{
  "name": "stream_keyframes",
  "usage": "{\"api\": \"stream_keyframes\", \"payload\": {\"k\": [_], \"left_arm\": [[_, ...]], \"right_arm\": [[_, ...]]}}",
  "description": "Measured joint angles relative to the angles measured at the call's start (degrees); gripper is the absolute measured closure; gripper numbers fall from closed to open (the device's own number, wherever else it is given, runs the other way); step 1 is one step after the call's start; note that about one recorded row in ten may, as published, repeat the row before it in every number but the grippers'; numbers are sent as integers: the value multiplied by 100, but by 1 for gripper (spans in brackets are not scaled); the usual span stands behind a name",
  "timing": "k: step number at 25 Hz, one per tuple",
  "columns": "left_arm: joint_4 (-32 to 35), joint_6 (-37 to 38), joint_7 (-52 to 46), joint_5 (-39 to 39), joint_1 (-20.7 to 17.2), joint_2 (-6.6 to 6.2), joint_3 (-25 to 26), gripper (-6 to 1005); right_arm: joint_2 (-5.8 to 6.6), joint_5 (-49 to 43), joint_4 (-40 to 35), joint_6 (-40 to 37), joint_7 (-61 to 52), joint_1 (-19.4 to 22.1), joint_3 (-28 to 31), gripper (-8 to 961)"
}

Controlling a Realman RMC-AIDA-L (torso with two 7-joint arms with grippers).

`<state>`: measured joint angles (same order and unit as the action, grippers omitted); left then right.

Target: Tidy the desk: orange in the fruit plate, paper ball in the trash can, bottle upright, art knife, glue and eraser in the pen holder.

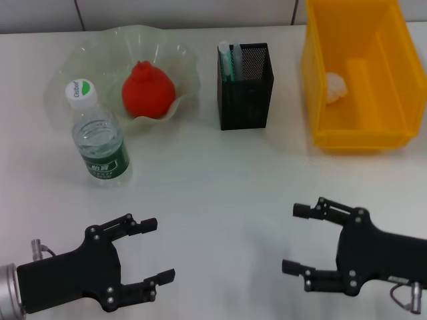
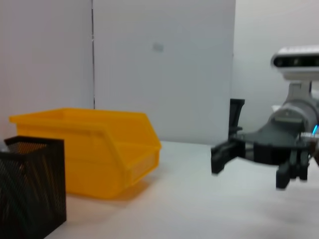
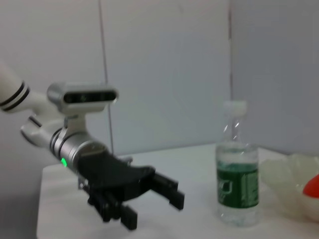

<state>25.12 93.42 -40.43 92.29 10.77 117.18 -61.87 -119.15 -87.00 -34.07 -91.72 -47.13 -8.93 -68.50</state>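
My left gripper [image 1: 157, 249] sits low over the near left of the white desk [image 1: 220, 187], its black fingers spread wide with nothing between them. My right gripper [image 1: 298, 239] mirrors it at the near right, likewise wide open and empty.

The orange [image 1: 148, 90], wrinkled and knobbed on top, lies inside the fruit plate [image 1: 80, 57], a translucent pale-green glass bowl with a ruffled rim. The bottle [image 1: 99, 137], clear ribbed plastic with a dark green label and white cap, stands upright just in front of the plate's near edge. The pen holder [image 1: 245, 90], square black metal mesh, stands mid-desk with pale-capped sticks poking from its left side; I cannot tell what they are. The trash can [image 1: 357, 77], glossy yellow plastic, holds a crumpled white paper ball [image 1: 335, 87].
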Motion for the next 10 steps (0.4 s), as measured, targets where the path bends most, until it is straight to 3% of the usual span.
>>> {"api": "stream_keyframes", "payload": {"k": [2,10], "left_arm": [[10,88,1,0,6,-1,0,197],[8,104,32,-7,-4,-2,0,197]], "right_arm": [[-5,6,185,13,151,-32,2,111],[-12,38,224,20,131,-99,12,110]]}}
